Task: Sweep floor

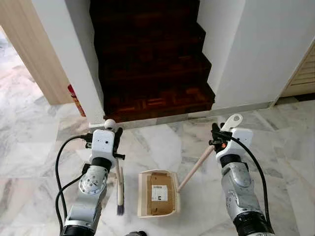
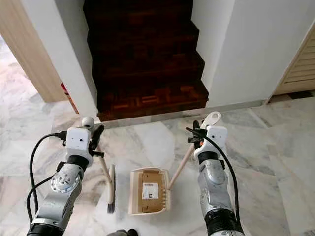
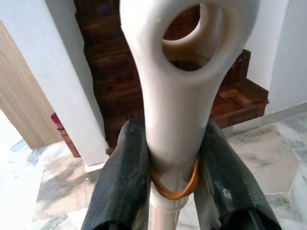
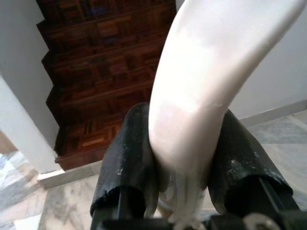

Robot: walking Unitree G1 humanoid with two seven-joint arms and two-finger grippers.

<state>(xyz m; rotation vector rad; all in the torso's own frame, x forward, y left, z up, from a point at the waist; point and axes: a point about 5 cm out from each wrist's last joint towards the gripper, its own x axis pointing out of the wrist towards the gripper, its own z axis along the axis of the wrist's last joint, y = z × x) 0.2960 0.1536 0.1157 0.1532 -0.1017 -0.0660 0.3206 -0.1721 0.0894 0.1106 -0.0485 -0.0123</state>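
Observation:
My left gripper (image 1: pixel 116 133) is shut on the cream handle of a small broom (image 1: pixel 119 184), whose dark bristles rest on the marble floor. In the left wrist view the handle's looped end (image 3: pixel 184 86) sits between the two black fingers (image 3: pixel 125 177), with an orange rubber band around it. My right gripper (image 1: pixel 216 133) is shut on the long cream handle (image 1: pixel 197 166) of a beige dustpan (image 1: pixel 157 193). The pan lies flat on the floor between my arms and holds a brown cardboard piece with a white label. The right wrist view has the handle (image 4: pixel 201 86) clamped between the fingers (image 4: pixel 127 158).
Dark wooden stairs (image 1: pixel 152 64) rise straight ahead between white walls. A wooden door frame (image 1: pixel 34 54) stands at the left, with a red object (image 1: pixel 75 100) at the wall's corner. A louvred door (image 1: pixel 305 73) is at the right. Marble floor (image 1: pixel 162 137) spreads all around.

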